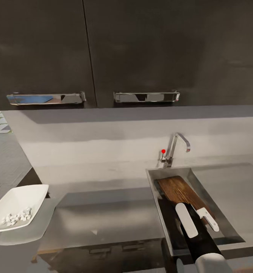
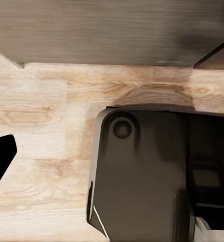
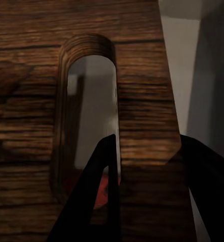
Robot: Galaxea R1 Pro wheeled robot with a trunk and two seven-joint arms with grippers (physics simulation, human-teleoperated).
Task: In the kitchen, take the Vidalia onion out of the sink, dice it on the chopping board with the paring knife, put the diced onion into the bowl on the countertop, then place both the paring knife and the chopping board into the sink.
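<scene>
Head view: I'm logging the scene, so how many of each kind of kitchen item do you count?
Bowl: 1
Board: 1
Sink: 1
Tap: 1
Cabinet handles: 2
Total: 6

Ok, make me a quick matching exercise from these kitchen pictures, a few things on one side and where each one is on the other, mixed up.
Things:
1. chopping board
2. bowl
3. tap
4. diced onion

Places:
A. on the countertop, left of the sink
B. lying in the white dish
C. tilted inside the basin, at the right tool
D. at the basin's back edge, below the backsplash

Pairs: 1-C, 2-A, 3-D, 4-B
</scene>
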